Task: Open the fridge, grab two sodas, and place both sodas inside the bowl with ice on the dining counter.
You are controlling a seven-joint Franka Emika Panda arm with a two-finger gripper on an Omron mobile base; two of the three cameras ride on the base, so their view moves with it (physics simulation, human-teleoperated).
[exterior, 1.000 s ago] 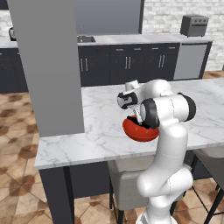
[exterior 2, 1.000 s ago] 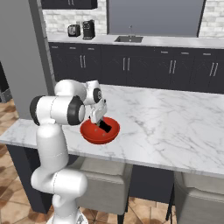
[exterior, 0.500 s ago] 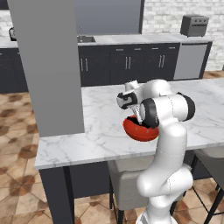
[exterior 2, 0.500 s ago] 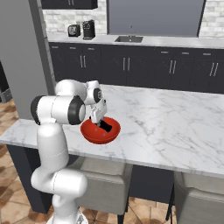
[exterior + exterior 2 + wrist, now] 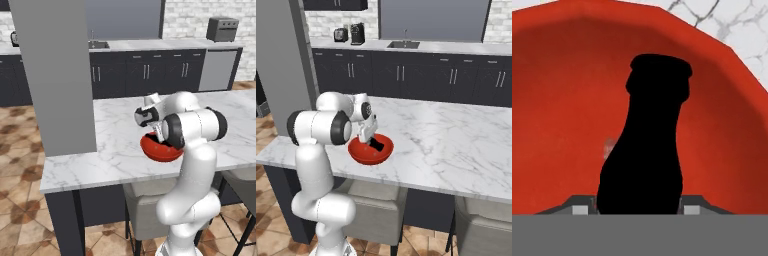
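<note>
The red bowl (image 5: 161, 153) (image 5: 363, 155) sits on the white marble dining counter (image 5: 114, 150) (image 5: 456, 145) near its front edge. My gripper (image 5: 370, 139) (image 5: 158, 134) reaches down into the bowl from above. In the hand view a dark soda (image 5: 647, 150) stands between the gripper (image 5: 637, 209) tips, and the jaws are shut on it, with the bowl's red wall (image 5: 557, 100) behind. The same soda (image 5: 376, 145) shows dark inside the bowl. A small pale bit (image 5: 609, 147) lies on the bowl's floor. A tall grey slab, a wall end, rises at the left.
Dark cabinets with a sink (image 5: 403, 45) line the back wall, with a toaster (image 5: 222, 28) and small appliances (image 5: 357, 33) on top. Stools (image 5: 145, 210) (image 5: 481, 225) stand under the counter's front edge. Bare marble stretches to the right of the bowl.
</note>
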